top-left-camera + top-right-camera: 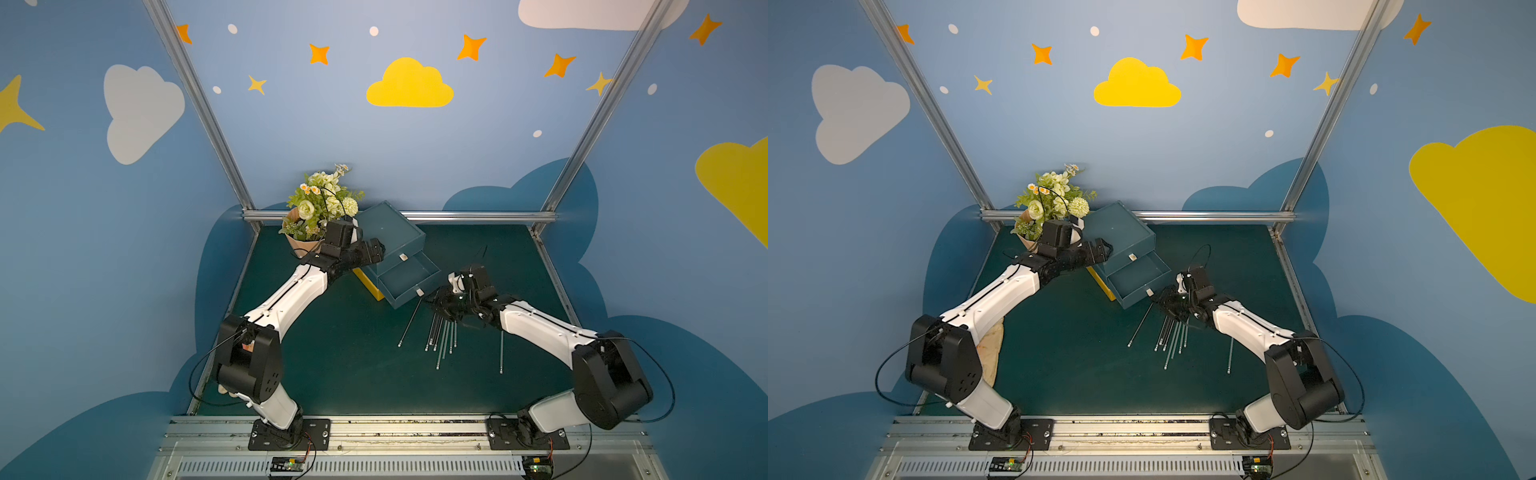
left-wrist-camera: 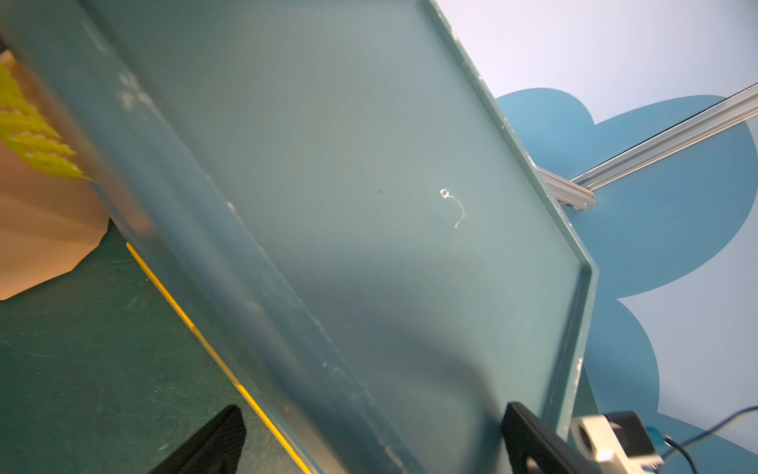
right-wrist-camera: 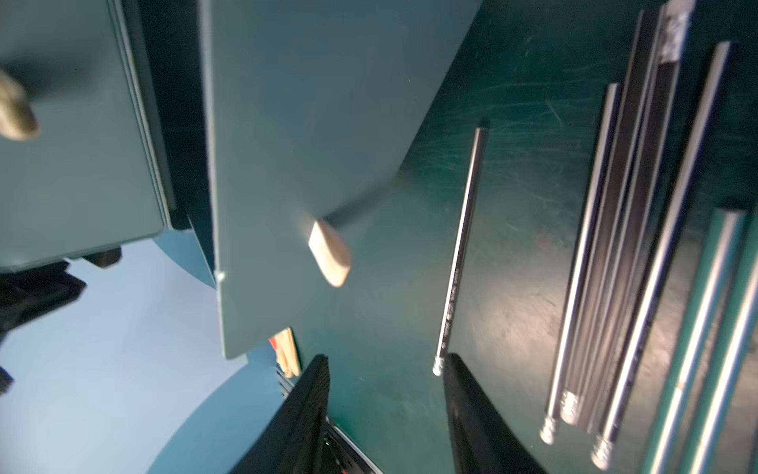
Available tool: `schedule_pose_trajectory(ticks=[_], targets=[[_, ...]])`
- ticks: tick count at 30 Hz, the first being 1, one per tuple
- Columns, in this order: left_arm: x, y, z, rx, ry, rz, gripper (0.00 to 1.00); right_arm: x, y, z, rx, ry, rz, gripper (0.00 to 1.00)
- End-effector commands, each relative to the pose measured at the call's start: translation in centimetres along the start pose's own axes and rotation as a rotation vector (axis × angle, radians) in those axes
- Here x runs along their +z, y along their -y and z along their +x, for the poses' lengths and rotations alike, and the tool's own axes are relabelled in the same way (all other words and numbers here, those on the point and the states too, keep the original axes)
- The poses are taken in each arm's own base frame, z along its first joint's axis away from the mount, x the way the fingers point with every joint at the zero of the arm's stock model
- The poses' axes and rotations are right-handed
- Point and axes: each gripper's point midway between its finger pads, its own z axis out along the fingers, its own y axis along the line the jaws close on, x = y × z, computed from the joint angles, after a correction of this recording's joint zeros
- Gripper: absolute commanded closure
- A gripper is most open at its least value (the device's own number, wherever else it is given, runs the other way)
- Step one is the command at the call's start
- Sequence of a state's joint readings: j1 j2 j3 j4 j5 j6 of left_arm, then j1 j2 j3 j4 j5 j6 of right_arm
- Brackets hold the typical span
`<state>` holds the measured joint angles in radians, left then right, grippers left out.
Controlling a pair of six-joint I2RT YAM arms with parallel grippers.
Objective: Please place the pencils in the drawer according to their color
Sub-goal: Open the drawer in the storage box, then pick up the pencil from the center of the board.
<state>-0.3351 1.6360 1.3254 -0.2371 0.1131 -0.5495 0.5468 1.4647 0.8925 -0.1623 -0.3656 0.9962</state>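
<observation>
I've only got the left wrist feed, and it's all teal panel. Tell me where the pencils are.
Observer: The pencils lie on the green mat in front of the drawer unit, most of them in one bundle.
Operator: Give me the drawers' state.
Observer: The lower drawer is pulled out and looks empty. The upper drawer is shut.
Operator: Report the right gripper.
Observer: The right gripper is open and empty, close to the lower drawer's knob.
</observation>
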Motion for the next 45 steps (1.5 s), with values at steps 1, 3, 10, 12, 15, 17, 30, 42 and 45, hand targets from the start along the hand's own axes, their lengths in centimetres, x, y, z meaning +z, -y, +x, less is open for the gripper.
schedule_pose_trajectory(ticks=[1,3,10,12,15,17,30,42,45], targets=[[-0.4,-0.8,1.3,-0.001,-0.033,-0.035,0.0,-0.7,2.2,2.1,-0.101,-0.027,0.178,0.52],[-0.5,-1.0,1.3,-0.001,-0.033,-0.042,0.0,-0.4,2.5,3.0,-0.133,-0.035,0.222,0.52],[-0.4,-1.4,1.8,-0.011,-0.047,-0.051,0.0,1.3,2.0,5.9,-0.201,-0.04,0.376,0.52],[-0.3,-1.4,1.9,-0.019,-0.048,-0.041,0.0,2.0,1.6,6.6,-0.207,-0.039,0.405,0.52],[-0.1,-1.3,2.2,-0.031,-0.06,-0.026,0.0,3.0,1.1,7.6,-0.201,-0.025,0.453,0.52],[-0.2,-1.4,2.3,-0.033,-0.058,-0.019,0.0,3.6,1.0,8.2,-0.192,-0.018,0.488,0.52],[-0.7,-2.0,1.4,-0.093,-0.019,0.012,0.0,6.6,2.4,10.0,-0.187,-0.103,0.623,0.56],[-0.8,-2.4,1.1,-0.102,-0.014,0.019,0.0,9.6,3.2,9.3,-0.185,-0.133,0.671,0.61],[-0.9,-2.7,1.0,-0.108,-0.013,0.019,0.0,9.9,3.7,9.4,-0.173,-0.145,0.686,0.64]])
